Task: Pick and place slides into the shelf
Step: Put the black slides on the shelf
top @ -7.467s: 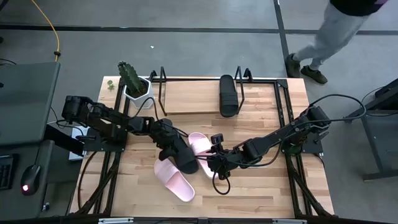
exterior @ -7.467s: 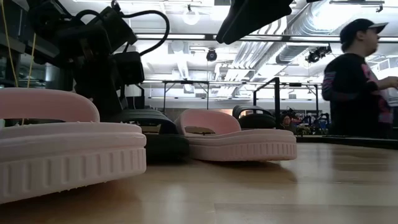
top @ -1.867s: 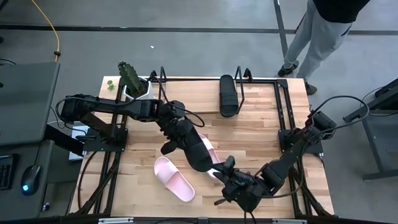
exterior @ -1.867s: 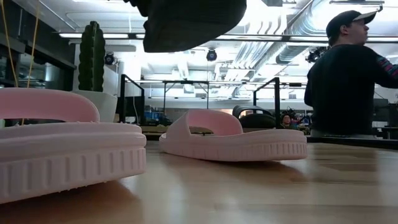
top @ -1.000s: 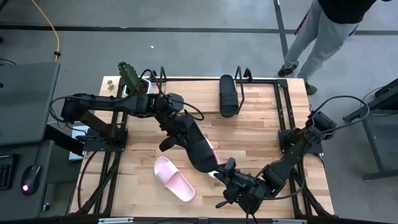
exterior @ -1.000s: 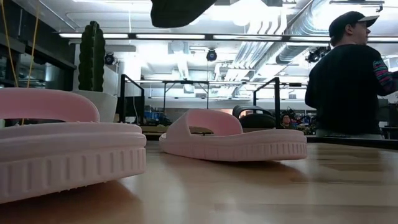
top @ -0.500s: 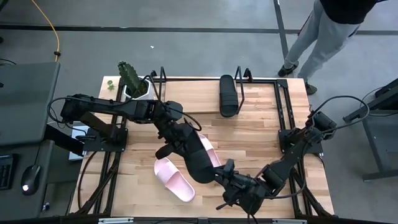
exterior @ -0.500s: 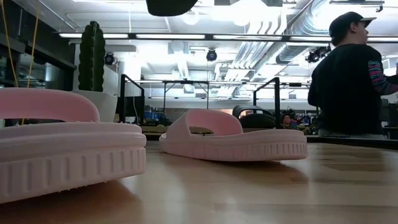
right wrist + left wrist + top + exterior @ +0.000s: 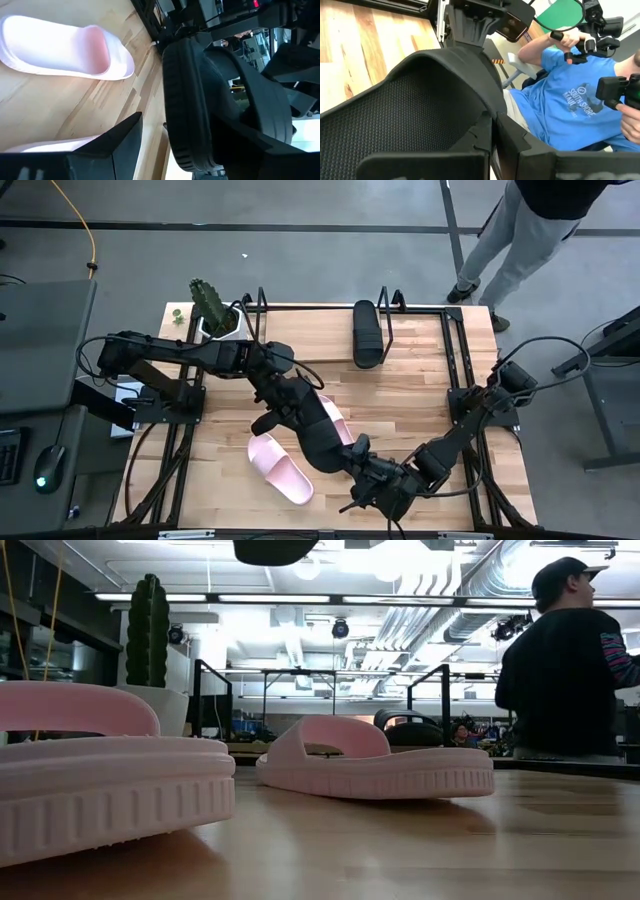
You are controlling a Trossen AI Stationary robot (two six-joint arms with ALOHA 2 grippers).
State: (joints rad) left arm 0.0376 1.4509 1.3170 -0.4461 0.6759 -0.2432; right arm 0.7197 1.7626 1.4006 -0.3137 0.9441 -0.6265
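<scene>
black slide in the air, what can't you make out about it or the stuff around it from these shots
- Black slide: low view cuts off all but its underside at the top edge.
- Left gripper: its fingers are shut at the slide's edge; the wrist view cuts off part of the slide.
- Right gripper: high view cannot settle whether it touches the slide's end.
- Pink slide under it: mostly covered from above.
- Shelf: tiny behind the slides in the low view.
</scene>
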